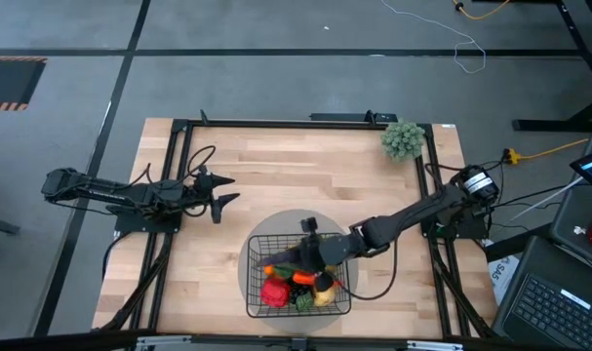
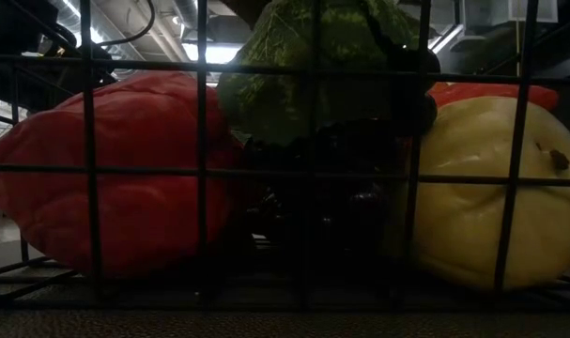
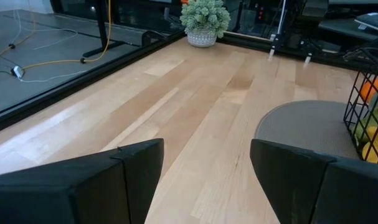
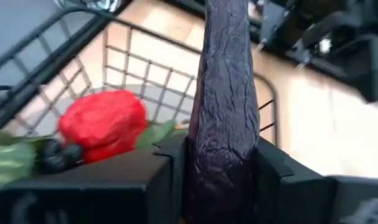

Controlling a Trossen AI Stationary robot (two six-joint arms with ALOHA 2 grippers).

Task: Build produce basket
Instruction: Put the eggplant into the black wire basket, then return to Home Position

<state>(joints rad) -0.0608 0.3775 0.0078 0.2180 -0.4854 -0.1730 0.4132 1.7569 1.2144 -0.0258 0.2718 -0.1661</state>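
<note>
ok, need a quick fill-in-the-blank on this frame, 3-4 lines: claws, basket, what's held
1. The right claw is shut on a purple ____.
2. That claw hovers over the black wire ____, which sits on the grey round mat.
3. The left claw waits over bare table with its fingers ____.
4. Inside, beside the black grapes, lies a ____ pepper.

Missing words: eggplant; basket; open; red
</note>
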